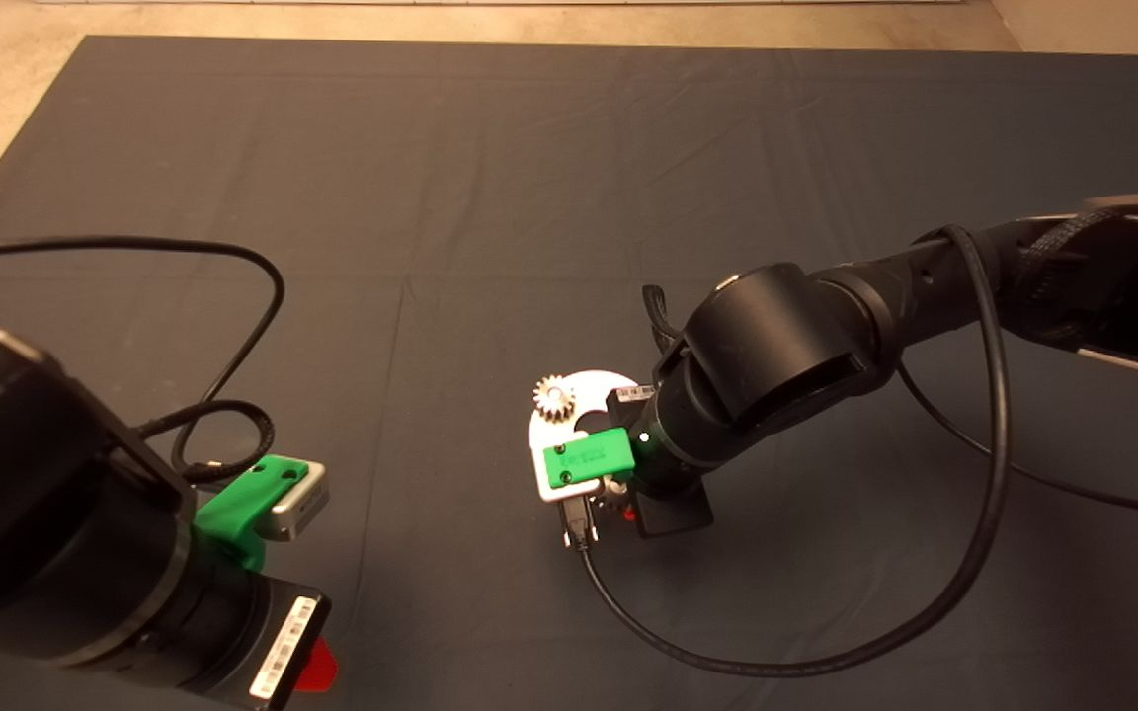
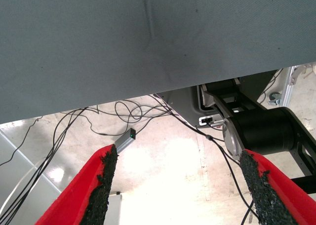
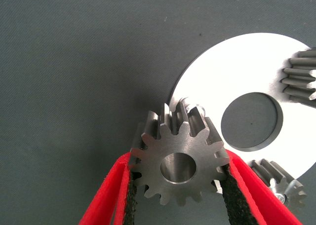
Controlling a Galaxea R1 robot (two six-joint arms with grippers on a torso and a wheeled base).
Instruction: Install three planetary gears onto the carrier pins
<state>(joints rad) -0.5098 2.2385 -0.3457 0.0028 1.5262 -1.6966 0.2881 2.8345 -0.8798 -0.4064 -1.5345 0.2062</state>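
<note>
Silvery steel caught the light: three gears in all. One gear (image 3: 178,168) was clamped between the right gripper's (image 3: 177,185) black pads (image 3: 231,195), held just over the rim of the white disc (image 3: 207,87), close to a pin (image 3: 196,109) that peeped out behind its teeth. Two gears already sat on the disc, one (image 3: 300,77) at its far edge, one (image 3: 274,178) near the gripper's finger; from above only one (image 1: 555,397) showed clearly. The disc lay near the middle of the dark mat (image 1: 529,178). The left gripper (image 2: 180,185) waited at the mat's lower left edge, jaws apart and empty, with pale floor and loose black cables (image 2: 123,111) beyond the mat's edge.
</note>
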